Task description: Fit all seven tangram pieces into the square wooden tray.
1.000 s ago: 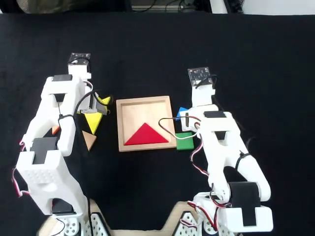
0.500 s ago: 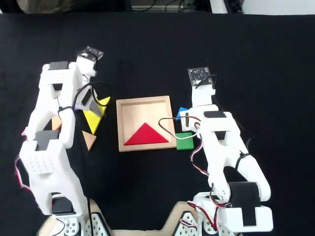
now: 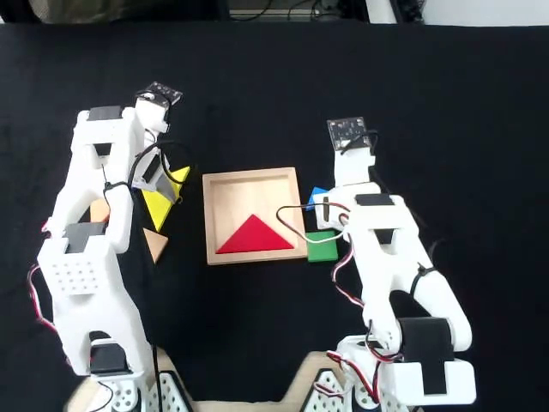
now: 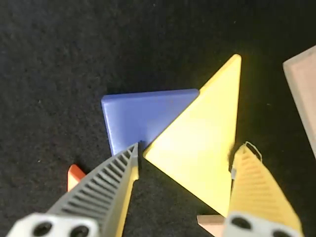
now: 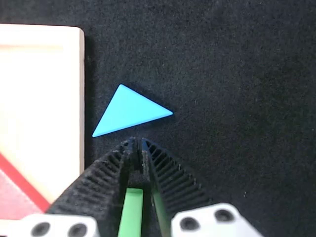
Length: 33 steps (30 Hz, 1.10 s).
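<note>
The square wooden tray [image 3: 250, 182] lies mid-table with a red triangle [image 3: 254, 235] flat inside it. Left of the tray my left gripper [image 4: 190, 148] hangs open over a large yellow triangle [image 4: 202, 143], one finger on each side of it. A violet-blue piece [image 4: 143, 116] lies against that triangle's far edge. My right gripper [image 5: 136, 144] is shut with nothing in it, just short of a light blue triangle [image 5: 129, 116] beside the tray's right wall [image 5: 81, 74]. A green piece [image 3: 322, 246] lies under the right arm.
A tan triangle [image 3: 155, 244] and an orange piece [image 3: 99, 210] lie on the black cloth near the left arm. The tray's corner [image 4: 301, 84] sits close to the yellow triangle. Open cloth stretches behind and in front of the tray.
The left arm has swung back and turned its wrist, so more of the yellow triangle shows beneath its gripper. The right arm and the tray have not moved.
</note>
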{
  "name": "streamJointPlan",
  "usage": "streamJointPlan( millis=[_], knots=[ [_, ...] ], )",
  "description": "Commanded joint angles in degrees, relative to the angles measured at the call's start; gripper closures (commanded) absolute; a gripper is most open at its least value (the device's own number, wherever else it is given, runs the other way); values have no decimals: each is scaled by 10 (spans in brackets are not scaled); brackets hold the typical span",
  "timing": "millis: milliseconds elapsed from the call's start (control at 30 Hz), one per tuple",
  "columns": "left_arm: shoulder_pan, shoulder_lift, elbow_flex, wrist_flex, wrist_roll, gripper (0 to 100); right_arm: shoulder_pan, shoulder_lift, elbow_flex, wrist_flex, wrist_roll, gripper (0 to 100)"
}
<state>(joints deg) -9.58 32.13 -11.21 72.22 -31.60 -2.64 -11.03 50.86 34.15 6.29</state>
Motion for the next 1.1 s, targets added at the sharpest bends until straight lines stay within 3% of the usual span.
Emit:
streamJointPlan(
  millis=[0, 367, 1067],
  knots=[
    [-9, -9, -26, 4, -5, 707, -7, 0, -16, -11, 5, 987],
    [-14, -55, -41, 12, -23, 706, -7, 0, -16, -11, 5, 987],
    [-4, -9, -32, 6, -24, 706, -7, 0, -16, -11, 5, 987]
  ],
)
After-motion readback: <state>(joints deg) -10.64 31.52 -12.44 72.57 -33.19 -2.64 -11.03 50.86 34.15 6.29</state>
